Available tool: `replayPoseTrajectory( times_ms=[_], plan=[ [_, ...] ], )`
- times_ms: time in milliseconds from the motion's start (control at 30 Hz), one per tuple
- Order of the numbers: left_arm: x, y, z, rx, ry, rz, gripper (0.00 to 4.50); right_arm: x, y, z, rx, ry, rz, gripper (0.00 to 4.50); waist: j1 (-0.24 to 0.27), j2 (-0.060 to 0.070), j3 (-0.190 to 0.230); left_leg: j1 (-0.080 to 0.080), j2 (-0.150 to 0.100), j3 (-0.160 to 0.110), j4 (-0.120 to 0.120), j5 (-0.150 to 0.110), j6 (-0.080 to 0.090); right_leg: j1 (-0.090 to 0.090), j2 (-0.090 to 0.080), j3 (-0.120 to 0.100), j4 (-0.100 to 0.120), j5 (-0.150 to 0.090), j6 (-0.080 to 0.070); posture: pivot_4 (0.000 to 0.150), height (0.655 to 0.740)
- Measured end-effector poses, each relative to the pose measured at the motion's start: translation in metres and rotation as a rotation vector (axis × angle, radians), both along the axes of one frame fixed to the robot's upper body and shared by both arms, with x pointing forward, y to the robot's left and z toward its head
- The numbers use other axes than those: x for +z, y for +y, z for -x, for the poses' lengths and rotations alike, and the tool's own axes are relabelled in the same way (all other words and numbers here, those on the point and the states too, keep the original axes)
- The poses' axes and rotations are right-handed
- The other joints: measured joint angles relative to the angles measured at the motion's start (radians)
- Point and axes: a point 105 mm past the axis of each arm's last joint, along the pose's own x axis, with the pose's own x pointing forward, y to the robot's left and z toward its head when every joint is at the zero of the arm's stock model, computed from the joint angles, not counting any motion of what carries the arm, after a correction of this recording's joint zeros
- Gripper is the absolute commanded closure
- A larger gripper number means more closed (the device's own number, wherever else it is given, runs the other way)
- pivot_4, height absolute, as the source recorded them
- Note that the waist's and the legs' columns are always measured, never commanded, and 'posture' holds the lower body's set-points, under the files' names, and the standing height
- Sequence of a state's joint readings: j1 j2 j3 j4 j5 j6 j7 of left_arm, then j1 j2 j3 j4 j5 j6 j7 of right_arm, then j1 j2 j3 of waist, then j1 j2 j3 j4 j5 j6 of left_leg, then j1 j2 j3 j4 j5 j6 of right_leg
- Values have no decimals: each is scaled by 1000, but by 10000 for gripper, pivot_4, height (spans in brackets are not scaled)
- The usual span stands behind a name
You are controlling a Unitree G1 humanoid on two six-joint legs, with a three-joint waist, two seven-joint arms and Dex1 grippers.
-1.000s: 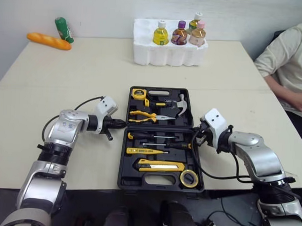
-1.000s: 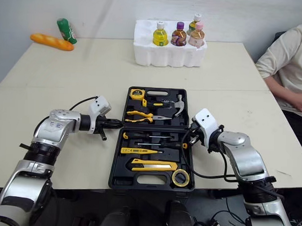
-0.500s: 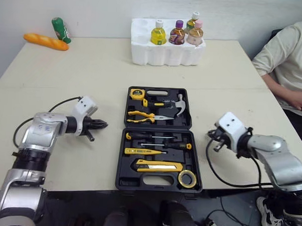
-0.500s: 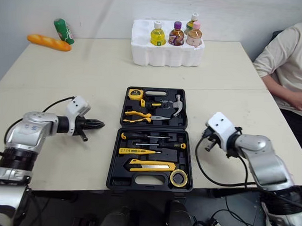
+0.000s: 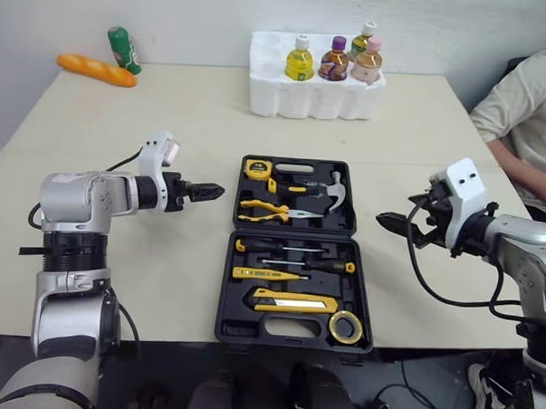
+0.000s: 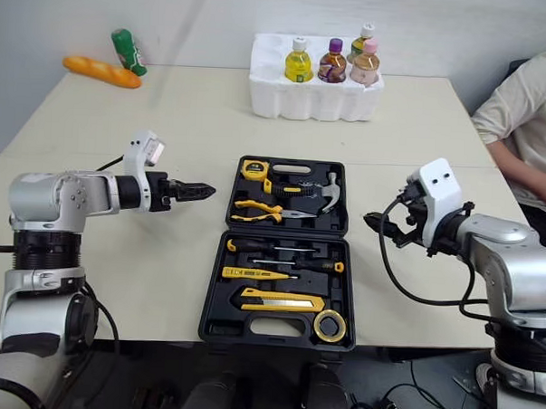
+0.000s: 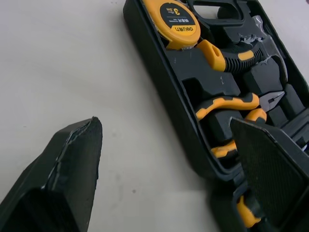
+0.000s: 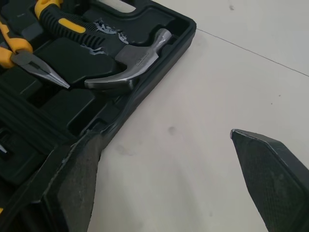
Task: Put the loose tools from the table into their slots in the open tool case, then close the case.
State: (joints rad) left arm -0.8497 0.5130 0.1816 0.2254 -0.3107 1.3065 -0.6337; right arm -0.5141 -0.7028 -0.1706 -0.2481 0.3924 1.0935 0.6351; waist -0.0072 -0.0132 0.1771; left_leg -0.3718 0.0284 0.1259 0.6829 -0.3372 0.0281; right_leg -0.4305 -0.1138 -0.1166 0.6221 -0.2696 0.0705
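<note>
Both arms hang level over the desk [image 5: 168,109], one on each side of the tool case [image 5: 328,284], which lies flat open in the middle, its near half close to the front edge. The left end effector [image 5: 217,192] points at the far half from the left, fingers [image 7: 72,159] spread and holding nothing; the right end effector [image 5: 388,225] mirrors it, fingers [image 8: 270,169] apart and just as empty. No tool lies loose on the desk around the case: tape measure [image 5: 253,169], hammer [image 5: 332,191] and pliers [image 5: 268,211] fill the far half, and screwdrivers [image 5: 289,250], utility knife [image 5: 291,303] and tape roll [image 5: 345,327] the near one, so closing looks like the step in hand. Here's where it could bite. Swing the far half up and anything not pressed home may tip out, the heavy-headed hammer first. The rim is smooth black plastic, so a shallow hook under it could slip and let the half slap back down. Push rather than lift and the whole case could skate toward the front edge. A tool sitting proud would hold the halves apart, and a finger left inside the seam would be pinched.
</note>
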Motion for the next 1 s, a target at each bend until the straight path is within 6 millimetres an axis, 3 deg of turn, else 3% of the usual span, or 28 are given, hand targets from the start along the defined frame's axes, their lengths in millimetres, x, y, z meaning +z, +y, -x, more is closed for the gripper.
replayPoseTrajectory(
  times_ms=[200,400,567,1000],
  plan=[
    [-23,-5,-9,36,64,-19,569,-7,20,-17,-67,75,-85,0,3,0,0,0,0,-1,0,2,-2,-1,0,0,2,0,0,1500,7367],
    [-22,-23,-16,-12,25,-38,569,-13,26,-32,-122,148,-66,0,5,0,0,-2,0,-1,0,1,-2,-3,0,-1,1,0,0,1500,7367],
    [-24,-27,-21,-14,6,-79,569,-30,23,-36,-153,211,-38,0,3,0,0,-2,-1,0,0,1,-1,-3,0,0,1,0,0,1500,7367],
    [-30,-39,-22,-21,37,-163,569,-39,27,-55,-202,280,-26,0,7,2,-1,2,-1,-1,0,2,-2,1,-2,0,2,0,0,1500,7367]
  ],
)
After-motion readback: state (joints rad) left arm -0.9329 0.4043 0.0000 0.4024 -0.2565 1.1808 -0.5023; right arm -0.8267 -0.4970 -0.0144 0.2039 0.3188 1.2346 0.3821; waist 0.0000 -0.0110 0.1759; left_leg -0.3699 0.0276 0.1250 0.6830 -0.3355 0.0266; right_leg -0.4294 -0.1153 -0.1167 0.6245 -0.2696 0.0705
